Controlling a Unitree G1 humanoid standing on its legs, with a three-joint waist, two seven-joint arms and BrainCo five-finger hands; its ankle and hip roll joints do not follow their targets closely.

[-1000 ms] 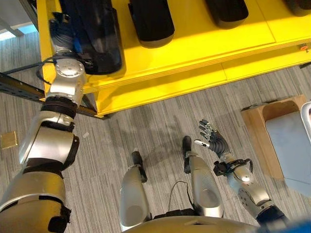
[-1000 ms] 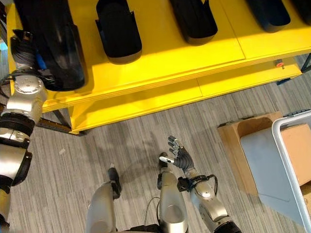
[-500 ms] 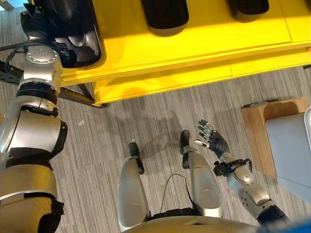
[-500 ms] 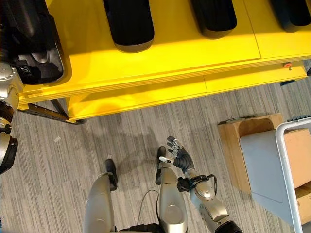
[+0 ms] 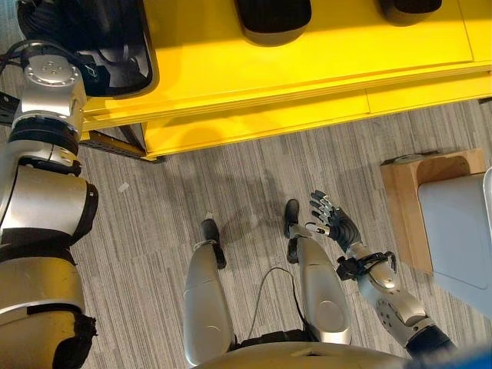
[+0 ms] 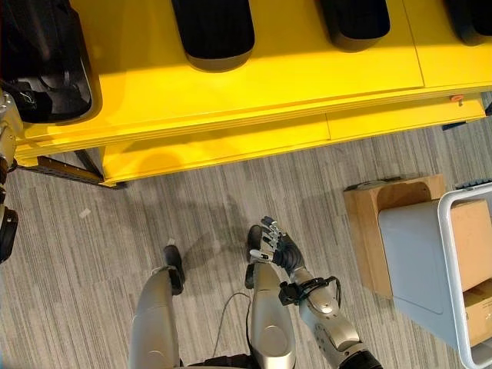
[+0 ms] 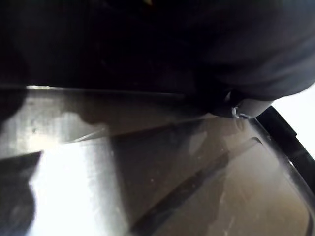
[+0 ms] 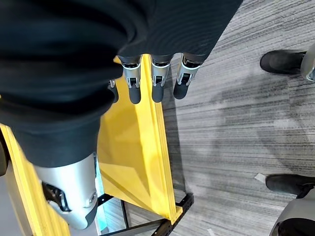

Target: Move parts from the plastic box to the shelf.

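A long black part (image 5: 115, 42) lies at the left end of the yellow shelf (image 5: 307, 73). My left arm reaches up to it, and my left hand (image 5: 37, 17) is against the part's near end with its fingers hidden. The left wrist view has the part's glossy dark surface (image 7: 147, 162) very close. Three more black parts (image 5: 273, 15) (image 5: 407, 6) lie further right on the shelf. My right hand (image 5: 330, 224) hangs low over the floor, open and empty, with its fingers (image 8: 152, 83) straight. A grey plastic box (image 6: 419, 261) with a pale rim stands at the right edge.
The plastic box rests on a wooden crate (image 6: 369, 223) and holds cardboard (image 6: 470, 238). A lower yellow shelf board (image 5: 254, 123) juts out under the top one. A dark metal frame bar (image 5: 108, 142) runs under the shelf's left end. Grey striped carpet (image 5: 231, 184) lies between shelf and crate.
The view has shifted. My left hand and the black part at it have slid left along the shelf, away from the neighbouring part. My right hand has stayed where it was.
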